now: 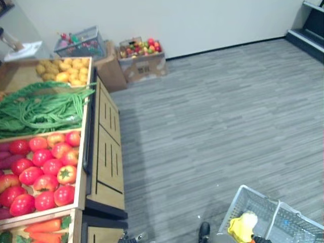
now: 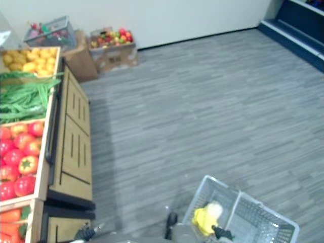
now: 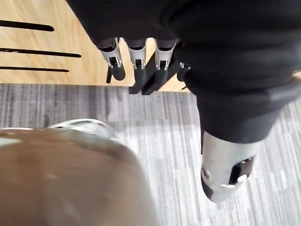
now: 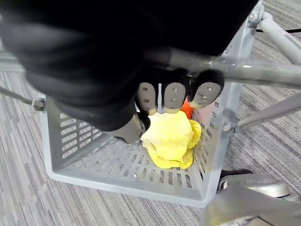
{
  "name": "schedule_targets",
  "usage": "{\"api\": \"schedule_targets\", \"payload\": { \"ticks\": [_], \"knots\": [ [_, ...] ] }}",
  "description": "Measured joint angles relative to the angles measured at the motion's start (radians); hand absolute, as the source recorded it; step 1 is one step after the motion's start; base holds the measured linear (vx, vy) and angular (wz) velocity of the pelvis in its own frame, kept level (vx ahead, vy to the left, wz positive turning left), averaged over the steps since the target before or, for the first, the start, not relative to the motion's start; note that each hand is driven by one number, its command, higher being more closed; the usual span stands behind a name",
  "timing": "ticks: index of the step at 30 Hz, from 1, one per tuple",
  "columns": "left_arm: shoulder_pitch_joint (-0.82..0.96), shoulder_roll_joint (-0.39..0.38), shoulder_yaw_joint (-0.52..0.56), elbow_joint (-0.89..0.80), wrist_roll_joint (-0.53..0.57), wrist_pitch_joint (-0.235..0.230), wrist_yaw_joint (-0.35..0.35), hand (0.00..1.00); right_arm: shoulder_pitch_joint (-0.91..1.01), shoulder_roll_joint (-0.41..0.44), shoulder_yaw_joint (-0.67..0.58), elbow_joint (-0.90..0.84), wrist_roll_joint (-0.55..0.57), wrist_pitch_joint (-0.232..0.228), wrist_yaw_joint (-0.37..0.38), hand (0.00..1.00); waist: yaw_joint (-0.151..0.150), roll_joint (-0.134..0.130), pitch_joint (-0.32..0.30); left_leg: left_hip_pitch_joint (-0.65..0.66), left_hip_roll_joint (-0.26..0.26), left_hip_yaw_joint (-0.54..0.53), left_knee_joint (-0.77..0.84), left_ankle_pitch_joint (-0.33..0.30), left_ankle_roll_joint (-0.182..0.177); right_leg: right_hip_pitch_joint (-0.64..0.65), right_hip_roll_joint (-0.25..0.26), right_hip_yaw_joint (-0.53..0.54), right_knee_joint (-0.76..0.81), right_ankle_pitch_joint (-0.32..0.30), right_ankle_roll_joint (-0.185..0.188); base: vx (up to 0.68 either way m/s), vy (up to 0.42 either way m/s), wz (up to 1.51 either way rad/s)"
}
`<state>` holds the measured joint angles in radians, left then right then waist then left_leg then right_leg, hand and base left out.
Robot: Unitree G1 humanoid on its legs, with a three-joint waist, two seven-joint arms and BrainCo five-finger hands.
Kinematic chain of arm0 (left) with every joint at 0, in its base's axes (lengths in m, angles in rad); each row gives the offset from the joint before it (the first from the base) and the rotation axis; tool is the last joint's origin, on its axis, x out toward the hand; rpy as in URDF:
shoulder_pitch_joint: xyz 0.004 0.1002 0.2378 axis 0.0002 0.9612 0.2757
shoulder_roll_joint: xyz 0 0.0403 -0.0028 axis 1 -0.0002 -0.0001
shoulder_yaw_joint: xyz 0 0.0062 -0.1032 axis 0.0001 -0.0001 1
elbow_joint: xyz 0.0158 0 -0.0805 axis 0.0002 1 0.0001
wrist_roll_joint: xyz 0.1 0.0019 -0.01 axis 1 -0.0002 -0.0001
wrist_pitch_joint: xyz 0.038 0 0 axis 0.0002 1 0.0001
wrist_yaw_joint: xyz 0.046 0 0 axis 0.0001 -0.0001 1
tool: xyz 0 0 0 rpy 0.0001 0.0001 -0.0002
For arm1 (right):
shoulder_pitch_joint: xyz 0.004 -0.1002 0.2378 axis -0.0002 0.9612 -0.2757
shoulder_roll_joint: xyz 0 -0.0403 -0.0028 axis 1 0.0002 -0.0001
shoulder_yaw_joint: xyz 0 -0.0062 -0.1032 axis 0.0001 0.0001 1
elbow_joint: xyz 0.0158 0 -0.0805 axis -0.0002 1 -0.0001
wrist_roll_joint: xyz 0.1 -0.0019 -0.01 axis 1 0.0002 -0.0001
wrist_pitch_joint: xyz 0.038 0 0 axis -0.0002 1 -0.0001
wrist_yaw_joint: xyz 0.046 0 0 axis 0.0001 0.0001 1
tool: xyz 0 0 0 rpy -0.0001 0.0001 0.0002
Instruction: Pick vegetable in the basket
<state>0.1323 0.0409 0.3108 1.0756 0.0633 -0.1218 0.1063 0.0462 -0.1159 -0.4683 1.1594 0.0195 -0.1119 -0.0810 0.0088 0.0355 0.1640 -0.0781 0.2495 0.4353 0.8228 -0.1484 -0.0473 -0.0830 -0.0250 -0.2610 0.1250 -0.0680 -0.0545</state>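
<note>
The right hand (image 4: 170, 95) has its fingers (image 4: 205, 90) curled over the grey metal handle (image 4: 249, 71) of the basket (image 4: 94, 155), gripping it from above. The dark fingertips hook under the bar and the thumb sits just beside them on the near side.

Directly below these fingers, inside the grey slotted basket, lies a yellow leafy vegetable (image 4: 170, 139). It rests on the basket's bottom and is close under the fingertips, but I cannot tell whether they touch it. A small orange-red piece (image 4: 187, 109) shows just behind the vegetable, right beneath the fingertips. In the head views the basket (image 1: 238, 202) hangs over the grey plank floor (image 1: 212, 111), and the yellow vegetable (image 1: 242, 226) lies against its near wall.

The left hand (image 3: 138, 54) holds nothing. Its fingers are straight and relaxed in a row, with the thumb (image 3: 225, 174) set well apart from them. Past the fingertips is the side of a wooden stand (image 3: 42, 28) with dark slots.

On top of the stand (image 1: 109, 152), well away from both hands, lie red tomatoes (image 1: 43, 172), green beans (image 1: 40, 109), carrots (image 1: 45, 226) and a heap of yellow produce (image 1: 63, 71). A cardboard box (image 1: 144, 66) of mixed fruit stands against the far wall.
</note>
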Motion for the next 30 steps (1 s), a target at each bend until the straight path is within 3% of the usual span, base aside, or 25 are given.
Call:
{"api": "schedule_targets", "payload": {
  "ticks": [1,2,7,8,10,12,13,15,16,18,19,21,22,24,25,27,28,29,30],
  "knots": [
    [0.010,-0.003,-0.001,-0.001,0.000,-0.001,0.000,0.00,-0.008,-0.015,0.002,0.009,-0.002,0.002,0.001,1.00,0.014,0.000,0.000,-0.050,-0.060,-0.101,0.002,-0.031,-0.033,0.009,-0.003,0.035,-0.009,0.000,0.000,0.14,-0.030,-0.74],
    [0.016,-0.003,0.000,-0.001,0.000,0.000,-0.002,0.00,-0.008,-0.025,0.001,0.023,-0.002,0.001,0.003,1.00,0.023,-0.001,0.001,-0.083,-0.092,-0.148,-0.024,-0.052,-0.039,0.029,-0.003,0.057,-0.028,0.002,0.003,0.14,-0.026,-0.67],
    [0.046,-0.015,0.023,-0.002,0.015,-0.001,-0.001,0.00,-0.006,-0.020,-0.028,0.024,-0.001,0.005,0.003,1.00,0.027,0.001,0.002,-0.134,-0.089,-0.136,-0.304,-0.049,-0.030,0.075,0.008,0.131,-0.070,-0.007,0.020,0.17,0.030,-0.50],
    [0.046,-0.019,0.034,-0.002,0.031,-0.003,0.000,0.00,-0.004,-0.019,-0.029,0.022,-0.001,0.005,0.002,1.00,0.030,0.001,0.002,-0.129,-0.092,-0.141,-0.385,-0.038,-0.030,0.080,0.006,0.146,-0.073,-0.011,0.027,0.22,0.101,-0.46],
    [0.047,-0.023,0.041,-0.001,0.049,-0.001,0.004,0.00,0.009,-0.013,-0.029,0.003,-0.001,0.006,0.001,1.00,0.028,0.004,0.002,-0.091,-0.099,-0.143,-0.615,0.042,-0.035,0.092,-0.001,0.169,-0.077,-0.032,0.054,0.30,0.163,-0.41],
    [0.047,-0.027,0.040,0.000,0.069,0.000,0.006,0.00,0.030,-0.007,-0.029,-0.017,0.000,0.006,0.000,1.00,0.026,0.015,-0.001,-0.062,-0.099,-0.140,-0.721,0.105,-0.035,0.104,-0.003,0.174,-0.052,-0.065,0.086,0.36,0.224,-0.16],
    [0.049,-0.030,0.039,0.002,0.070,0.001,0.006,0.00,0.042,-0.005,-0.034,-0.017,0.000,0.003,0.000,1.00,0.025,0.021,-0.003,-0.043,-0.099,-0.131,-0.723,0.160,-0.008,0.102,-0.011,0.180,0.002,-0.108,0.111,0.36,0.246,-0.06],
    [0.052,-0.013,0.030,0.000,0.074,0.001,0.004,0.00,0.042,0.010,-0.035,-0.016,0.003,0.002,0.001,1.00,0.023,-0.008,-0.017,-0.039,-0.136,-0.116,-0.670,0.093,0.021,0.100,-0.064,0.182,0.069,-0.160,0.145,0.35,0.261,-0.05],
    [0.050,0.003,0.012,0.001,0.077,0.001,0.003,0.00,0.041,0.017,-0.035,-0.014,0.003,-0.003,0.002,1.00,0.030,-0.029,-0.030,-0.023,-0.167,-0.101,-0.656,0.036,0.030,0.056,-0.106,0.188,0.202,-0.186,0.177,0.42,0.297,-0.17],
    [0.049,0.012,-0.018,0.001,0.076,0.001,0.003,0.00,0.023,0.016,-0.038,-0.019,0.014,-0.014,0.002,1.00,0.030,-0.030,-0.030,0.007,-0.181,-0.082,-0.662,0.019,0.040,-0.060,-0.136,0.184,0.460,-0.174,0.221,0.32,0.208,-0.13],
    [0.049,0.025,-0.046,0.002,0.076,0.002,0.003,0.00,0.013,0.018,-0.043,-0.024,0.027,-0.026,0.002,1.00,0.019,-0.032,-0.027,0.039,-0.190,-0.090,-0.664,0.007,0.052,-0.124,-0.164,0.182,0.625,-0.138,0.289,0.34,0.137,0.18],
    [0.041,0.042,-0.081,0.002,0.076,0.002,0.003,0.00,0.012,0.013,-0.059,-0.025,0.029,-0.032,0.002,1.00,0.018,-0.032,-0.021,0.117,-0.194,-0.120,-0.696,0.003,0.057,-0.151,-0.188,0.140,0.750,-0.157,0.259,0.40,0.050,0.39],
    [0.024,0.043,-0.081,-0.003,0.072,0.000,0.004,0.00,0.012,0.006,-0.057,-0.026,0.028,-0.032,0.002,1.00,0.015,-0.021,-0.019,0.165,-0.178,-0.156,-0.728,0.004,0.055,-0.150,-0.207,0.067,0.724,-0.185,0.210,0.35,-0.060,0.47],
    [-0.005,0.041,-0.077,-0.002,0.057,-0.001,0.005,0.00,0.013,0.005,-0.054,-0.031,0.027,-0.031,0.002,1.00,0.014,-0.020,-0.019,0.181,-0.156,-0.195,-0.733,0.006,0.053,-0.153,-0.212,0.031,0.617,-0.201,0.180,0.27,-0.123,0.66],
    [-0.022,0.039,-0.076,-0.001,0.053,-0.001,0.004,0.00,0.014,0.005,-0.054,-0.036,0.027,-0.031,0.003,1.00,0.012,-0.021,-0.019,0.183,-0.142,-0.232,-0.732,0.011,0.045,-0.154,-0.207,0.061,0.497,-0.196,0.184,0.31,-0.288,0.95],
    [-0.021,0.046,-0.072,-0.001,0.033,-0.006,0.004,0.00,0.018,0.014,-0.056,-0.034,0.026,-0.030,0.003,1.00,0.006,-0.049,-0.031,0.180,-0.150,-0.271,-0.728,0.020,0.016,-0.130,-0.199,0.202,0.277,-0.131,0.203,0.32,-0.362,1.02],
    [-0.021,0.065,-0.060,-0.001,0.020,-0.010,0.004,0.00,0.022,0.028,-0.062,-0.021,0.026,-0.030,0.004,1.00,-0.004,-0.095,-0.035,0.185,-0.168,-0.301,-0.724,0.008,-0.028,-0.117,-0.226,0.249,0.213,-0.042,0.242,0.29,-0.396,0.97],
    [-0.028,0.041,-0.032,0.022,0.017,-0.006,0.004,0.00,0.008,0.015,-0.076,-0.004,0.026,-0.025,0.001,1.00,0.001,-0.054,-0.034,0.185,-0.120,-0.315,-0.724,-0.013,-0.064,-0.105,-0.193,0.214,0.240,-0.086,0.230,0.27,-0.392,0.80],
    [-0.022,0.025,-0.023,0.029,0.017,-0.006,0.004,0.00,0.004,0.007,-0.077,-0.004,0.026,-0.023,0.000,1.00,0.007,-0.034,-0.038,0.182,-0.102,-0.315,-0.724,-0.005,-0.075,-0.101,-0.179,0.203,0.242,-0.087,0.227,0.22,-0.347,0.36]
  ]
}}
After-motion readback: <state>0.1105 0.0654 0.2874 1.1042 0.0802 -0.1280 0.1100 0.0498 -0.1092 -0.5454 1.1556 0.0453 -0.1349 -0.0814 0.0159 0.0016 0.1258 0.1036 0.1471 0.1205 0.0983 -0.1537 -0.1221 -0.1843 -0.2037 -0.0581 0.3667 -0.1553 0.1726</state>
